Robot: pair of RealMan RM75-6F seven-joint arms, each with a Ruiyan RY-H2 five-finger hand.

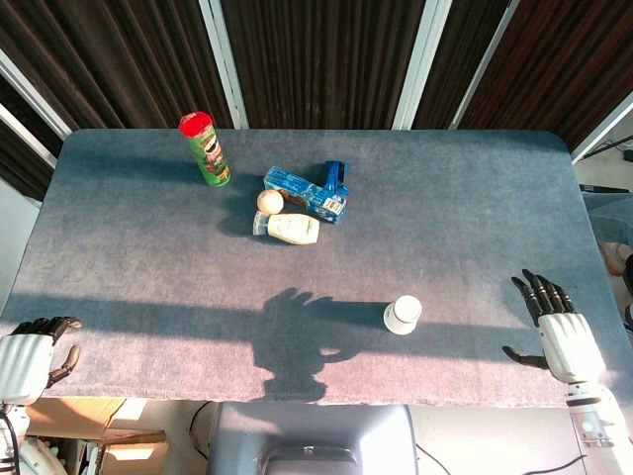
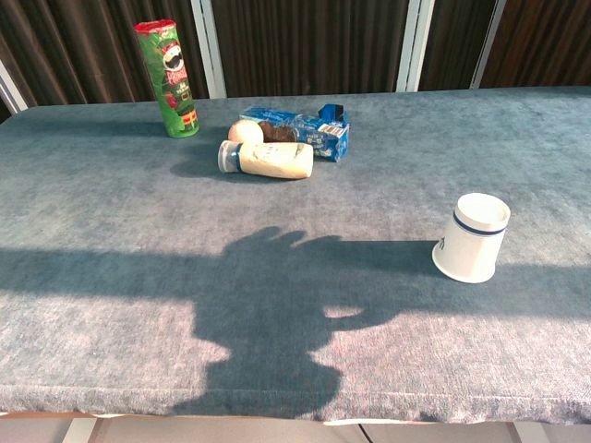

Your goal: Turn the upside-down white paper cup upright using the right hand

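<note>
Resting near table (image 1: 148, 287) front edge: cup (image 1: 403, 315), hand (image 1: 566, 341) apart.

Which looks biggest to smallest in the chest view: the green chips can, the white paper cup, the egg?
1. Green chips can
2. White paper cup, though it sits nearer the camera, which flatters it
3. Egg, clearly smallest

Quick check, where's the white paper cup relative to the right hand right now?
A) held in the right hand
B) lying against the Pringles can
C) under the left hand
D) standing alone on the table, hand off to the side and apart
D: the white paper cup stands alone on the table, with a clear gap to the open right hand near the table's edge.
</note>
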